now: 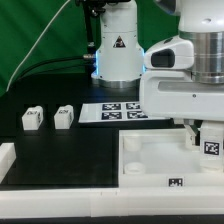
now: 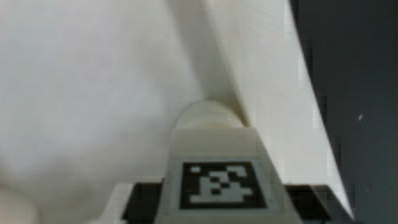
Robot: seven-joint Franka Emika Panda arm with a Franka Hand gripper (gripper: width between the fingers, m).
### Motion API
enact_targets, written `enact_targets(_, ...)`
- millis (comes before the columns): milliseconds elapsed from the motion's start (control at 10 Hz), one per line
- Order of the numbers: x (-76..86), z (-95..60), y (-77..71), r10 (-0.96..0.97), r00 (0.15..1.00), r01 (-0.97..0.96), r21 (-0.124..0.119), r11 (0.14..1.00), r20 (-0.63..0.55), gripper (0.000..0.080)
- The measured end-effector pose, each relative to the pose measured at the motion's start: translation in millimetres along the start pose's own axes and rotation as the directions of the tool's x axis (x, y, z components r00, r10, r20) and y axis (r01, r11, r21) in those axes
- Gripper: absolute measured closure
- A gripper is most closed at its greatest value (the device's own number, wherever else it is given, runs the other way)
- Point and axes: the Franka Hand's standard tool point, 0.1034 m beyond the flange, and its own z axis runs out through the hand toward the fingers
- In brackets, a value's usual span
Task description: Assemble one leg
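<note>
The leg (image 1: pixel 211 149) is a small white plastic block with a square black-and-white tag on one face. In the wrist view, the leg (image 2: pixel 215 150) is broad at the tagged end and narrows to a rounded tip at the far end. My gripper (image 1: pixel 207 138) is clamped on the leg: a dark finger pad (image 2: pixel 137 202) sits against each side of the tagged end.

The leg hangs over the corner of the tray (image 1: pixel 150 165) on the exterior view's right. Its long axis is near upright, the narrow end points down at the tray, and the tag faces the exterior camera. I cannot tell whether the tip touches the tray.

The tray is a large white square part with a raised rim and a small tag on its front wall. In the wrist view, the tray (image 2: pixel 89 90) fills most of the frame, and the table (image 2: pixel 356 70) shows past its edge.

The table (image 1: pixel 60 150) is black. Two loose legs (image 1: pixel 32 118) (image 1: pixel 64 116) lie on it side by side, well apart from the tray, on the exterior view's left. The marker board (image 1: pixel 112 110) lies flat between them and my arm. A green curtain (image 1: pixel 40 35) hangs behind.
</note>
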Motion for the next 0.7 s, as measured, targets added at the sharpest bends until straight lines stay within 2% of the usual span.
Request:
enact_targets(200,-1.5,1.9,-0.4,0.253,0.967,-0.254,0.01,0.967,0.016,0.0519)
enact_targets(300,-2.4,3.0,-0.9,0.3,0.954,-0.301,0.014,0.954,0.024,0.052)
enact_targets(500,-5.1,4.6,-4.0,0.512,0.857,-0.514,0.025,0.857,0.053,0.052)
enact_targets(700,-5.3,4.8,-4.3,0.528,0.847,-0.53,0.027,0.848,0.057,0.0523)
